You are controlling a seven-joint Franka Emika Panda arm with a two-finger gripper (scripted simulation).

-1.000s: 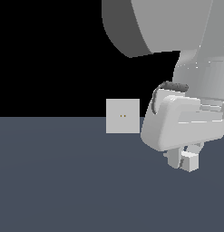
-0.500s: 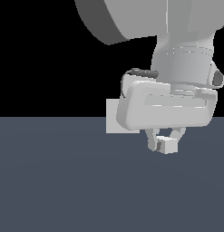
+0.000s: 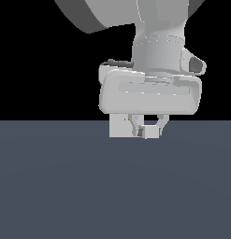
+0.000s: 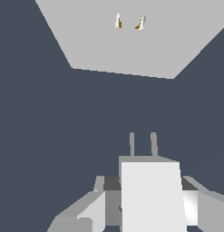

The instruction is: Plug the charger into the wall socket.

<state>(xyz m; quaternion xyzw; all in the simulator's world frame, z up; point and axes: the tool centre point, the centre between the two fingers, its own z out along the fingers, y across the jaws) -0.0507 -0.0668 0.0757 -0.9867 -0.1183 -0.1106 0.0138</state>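
Note:
My gripper (image 3: pixel 149 130) is shut on the charger (image 3: pixel 152 133), a small light-grey block held just above the dark floor. In the wrist view the charger (image 4: pixel 152 197) sits between the two fingers (image 4: pixel 90 209), and its two thin prongs (image 4: pixel 143 144) point toward the wall socket (image 4: pixel 127 45). A gap of floor separates the prongs from that plate. The socket's two orange-brown holes (image 4: pixel 129 21) show near its centre. In the exterior view the wall socket (image 3: pixel 119 129) stands upright behind the hand, partly covered by it.
The dark grey floor (image 3: pixel 65 186) stretches around the plate under a black background. The large white hand and wrist (image 3: pixel 149 95) fill the upper middle of the exterior view.
The arm has carried the charger toward the exterior view's left, from beside the socket plate to in front of it, and the hand has turned. The plate has not moved.

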